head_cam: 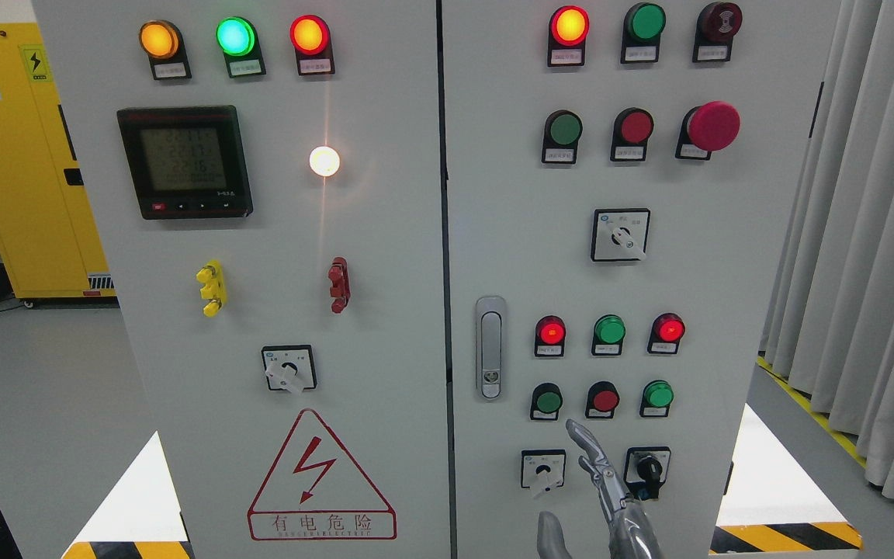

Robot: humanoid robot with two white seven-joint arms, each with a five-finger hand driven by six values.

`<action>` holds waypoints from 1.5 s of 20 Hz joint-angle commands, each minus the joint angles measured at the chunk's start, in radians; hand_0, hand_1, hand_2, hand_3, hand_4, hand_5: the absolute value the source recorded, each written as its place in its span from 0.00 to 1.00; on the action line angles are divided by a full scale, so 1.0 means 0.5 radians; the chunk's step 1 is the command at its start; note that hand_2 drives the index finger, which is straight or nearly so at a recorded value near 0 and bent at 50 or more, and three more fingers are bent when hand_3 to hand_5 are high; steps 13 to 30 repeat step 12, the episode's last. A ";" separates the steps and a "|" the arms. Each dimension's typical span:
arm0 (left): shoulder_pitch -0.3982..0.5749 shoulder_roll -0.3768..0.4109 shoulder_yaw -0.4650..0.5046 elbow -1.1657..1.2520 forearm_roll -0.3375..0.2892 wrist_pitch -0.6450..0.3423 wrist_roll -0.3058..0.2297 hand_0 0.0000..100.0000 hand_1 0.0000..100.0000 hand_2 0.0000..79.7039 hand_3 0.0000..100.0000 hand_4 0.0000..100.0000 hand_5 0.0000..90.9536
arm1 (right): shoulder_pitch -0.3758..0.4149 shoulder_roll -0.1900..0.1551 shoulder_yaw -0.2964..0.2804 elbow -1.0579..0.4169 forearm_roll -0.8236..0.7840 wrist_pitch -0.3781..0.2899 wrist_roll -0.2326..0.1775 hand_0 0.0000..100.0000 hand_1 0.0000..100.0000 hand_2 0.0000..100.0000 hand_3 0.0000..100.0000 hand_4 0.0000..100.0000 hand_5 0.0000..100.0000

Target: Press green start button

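A grey electrical cabinet fills the head view. On its right door, the lower button row holds a green button (549,401), a red button (605,401) and a second green button (658,394). Another green button (565,129) sits higher up beside a red one (636,126). My right hand (601,485) rises from the bottom edge with its index finger (580,436) stretched upward and its thumb (550,534) apart. The fingertip is just below the lower row, between the left green button and the red button, and touches neither. The hand holds nothing. My left hand is not in view.
Two rotary switches (543,470) (647,468) flank my hand. A door handle (490,347) is left of the lower buttons. A red mushroom stop button (713,126) is at the upper right. Grey curtains (874,233) hang at the right, and a yellow cabinet (12,155) stands at the left.
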 commanded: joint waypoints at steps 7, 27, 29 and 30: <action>0.000 0.000 0.000 0.000 0.001 0.000 -0.001 0.12 0.56 0.00 0.00 0.00 0.00 | 0.095 -0.005 0.057 -0.099 -0.024 -0.011 0.019 0.66 0.80 0.00 0.00 0.00 0.00; 0.000 0.000 0.000 0.000 0.001 0.000 -0.001 0.12 0.56 0.00 0.00 0.00 0.00 | 0.107 -0.005 0.057 -0.111 -0.024 -0.011 0.026 0.66 0.80 0.00 0.00 0.00 0.00; 0.000 0.000 0.000 0.000 0.001 0.000 -0.001 0.12 0.56 0.00 0.00 0.00 0.00 | 0.107 -0.005 0.057 -0.111 -0.024 -0.011 0.026 0.66 0.80 0.00 0.00 0.00 0.00; 0.000 0.000 0.000 0.000 0.001 0.000 -0.001 0.12 0.56 0.00 0.00 0.00 0.00 | 0.107 -0.005 0.057 -0.111 -0.024 -0.011 0.026 0.66 0.80 0.00 0.00 0.00 0.00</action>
